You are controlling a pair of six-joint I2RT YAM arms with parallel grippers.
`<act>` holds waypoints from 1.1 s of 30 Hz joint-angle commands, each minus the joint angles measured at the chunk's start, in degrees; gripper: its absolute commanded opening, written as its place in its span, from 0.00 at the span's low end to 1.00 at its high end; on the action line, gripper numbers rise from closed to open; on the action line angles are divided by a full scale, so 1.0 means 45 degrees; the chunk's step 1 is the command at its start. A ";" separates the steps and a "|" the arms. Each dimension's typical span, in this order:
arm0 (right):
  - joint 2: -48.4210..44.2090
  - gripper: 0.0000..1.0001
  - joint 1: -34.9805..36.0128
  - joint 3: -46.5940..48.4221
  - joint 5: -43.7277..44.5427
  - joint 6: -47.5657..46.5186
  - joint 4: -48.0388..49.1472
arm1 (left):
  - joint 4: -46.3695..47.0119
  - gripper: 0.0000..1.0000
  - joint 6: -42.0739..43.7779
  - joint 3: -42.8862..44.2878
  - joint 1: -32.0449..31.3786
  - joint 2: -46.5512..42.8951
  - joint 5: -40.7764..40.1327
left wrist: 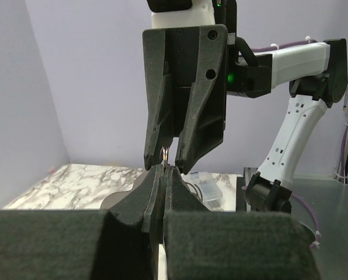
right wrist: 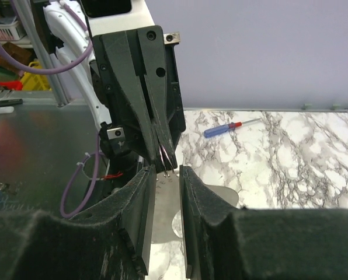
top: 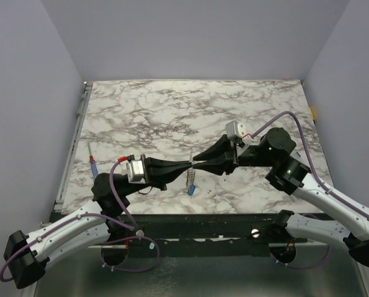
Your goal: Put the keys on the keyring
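My left gripper [top: 186, 164] comes in from the left and is shut on the thin wire keyring [left wrist: 164, 154], which sticks out just past its tips. My right gripper [top: 197, 162] faces it tip to tip. Its jaws are a narrow gap apart, open around the tip of the ring wire [right wrist: 167, 157]. A spring-like coil [top: 189, 177] runs from the ring to a blue-headed key [top: 191, 190]. I cannot tell whether the blue key hangs or rests on the marble.
A blue-and-red screwdriver [top: 93, 162] lies near the table's left edge and also shows in the right wrist view [right wrist: 229, 127]. The marble table [top: 191, 111] stretches away behind the grippers. Purple cables loop beside both arm bases.
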 commanded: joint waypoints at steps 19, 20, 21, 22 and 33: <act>0.0715 0.01 -0.0005 0.0825 -0.0374 -0.0872 -0.1068 | 0.0542 0.14 -0.0213 -0.0476 0.0010 -0.0261 -0.0439; 0.0770 0.01 0.0009 0.0915 -0.0339 -0.0982 -0.1268 | 0.0166 0.20 -0.0065 -0.0418 0.0008 -0.0371 -0.0482; 0.0781 0.01 0.0023 0.1004 -0.0288 -0.1091 -0.1488 | -0.0309 0.24 0.0112 -0.0352 0.0009 -0.0526 -0.0541; 0.0792 0.01 0.0002 0.1054 -0.0242 -0.1190 -0.1662 | -0.0734 0.28 0.0274 -0.0268 0.0003 -0.0665 -0.0595; 0.1277 0.01 0.0015 0.2223 0.0351 -0.2809 -0.5151 | -0.8018 0.47 0.2971 0.2048 0.0002 -0.1056 -0.0880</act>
